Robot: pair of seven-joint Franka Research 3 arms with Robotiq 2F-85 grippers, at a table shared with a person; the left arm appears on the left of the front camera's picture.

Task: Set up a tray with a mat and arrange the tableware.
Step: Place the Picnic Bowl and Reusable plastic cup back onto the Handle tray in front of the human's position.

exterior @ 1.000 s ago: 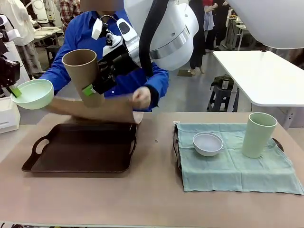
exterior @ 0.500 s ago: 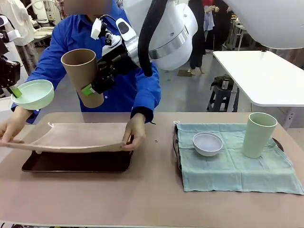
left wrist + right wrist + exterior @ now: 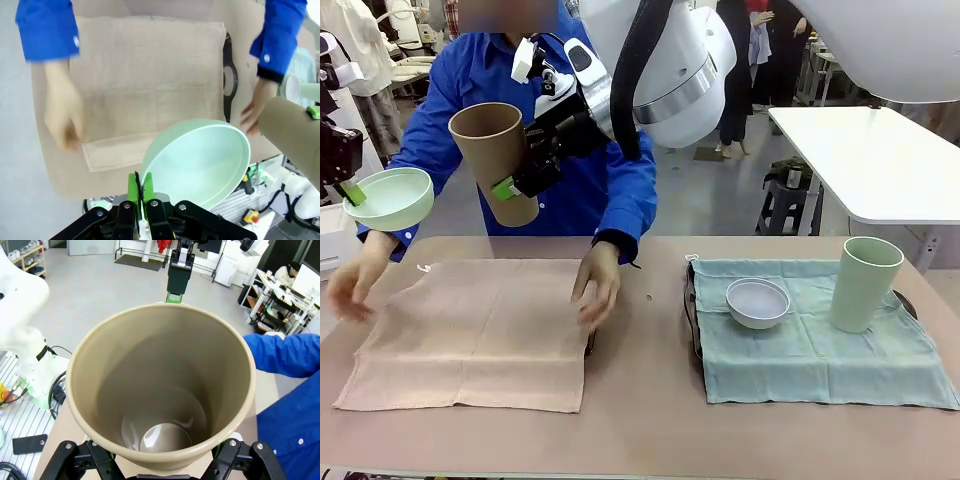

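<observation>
1. The tabletop [image 3: 640, 430] holds a big tan mat [image 3: 480, 330] on the robot's left side; the mat covers the dark tray [image 3: 229, 75], and just a bit of the tray's edge peeks out
2. A light green cloth [image 3: 810, 350] lies on the right side
3. The person in blue has both hands [image 3: 595, 290] in the air by the sides of the tan mat
4. The right fingers [image 3: 505, 187] are spread wide around the brown cup [image 3: 495, 160], holding it tilted up in the air
5. The pale green cup [image 3: 863, 282] stands up on the green cloth
6. The left fingers [image 3: 137, 187] are pressed together on the rim of the mint green bowl [image 3: 388, 197], up in the air
7. The grey-blue bowl [image 3: 757, 302] sits on the green cloth, near the pale green cup
</observation>
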